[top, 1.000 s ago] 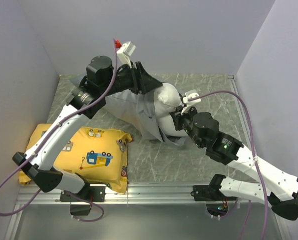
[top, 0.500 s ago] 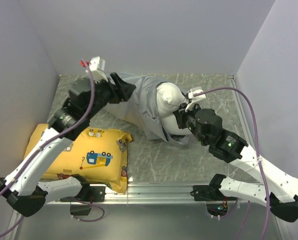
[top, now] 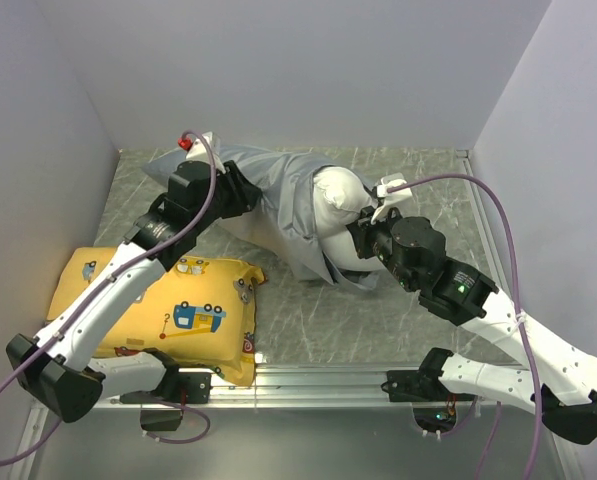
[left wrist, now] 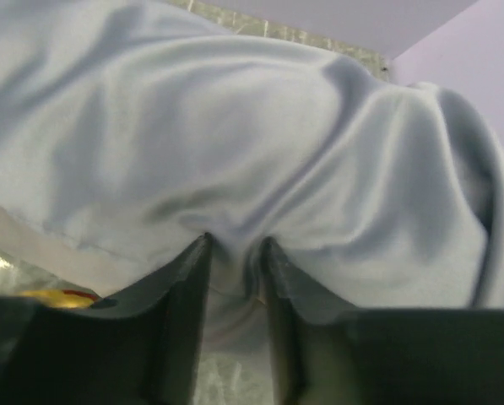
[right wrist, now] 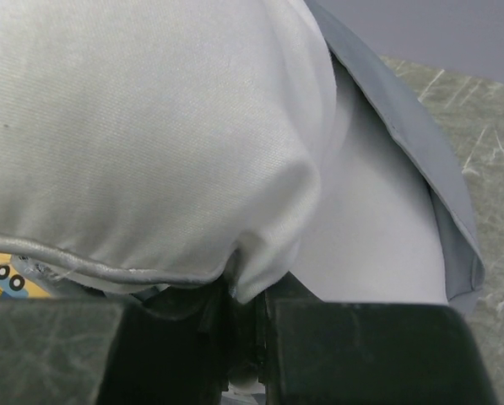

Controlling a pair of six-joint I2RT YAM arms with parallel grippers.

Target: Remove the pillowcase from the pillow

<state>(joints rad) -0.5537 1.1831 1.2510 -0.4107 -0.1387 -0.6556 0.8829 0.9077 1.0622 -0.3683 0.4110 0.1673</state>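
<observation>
The pillowcase (left wrist: 235,143) is pinched by the left gripper (left wrist: 235,263). The pillow (right wrist: 133,135) is clamped by the right gripper (right wrist: 247,314).

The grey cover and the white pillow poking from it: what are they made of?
The pillowcase looks like thin, smooth cloth with a slight sheen, perhaps polyester; it falls in soft glossy folds. The pillow looks like matte white woven fabric, its fine weave showing.
</observation>
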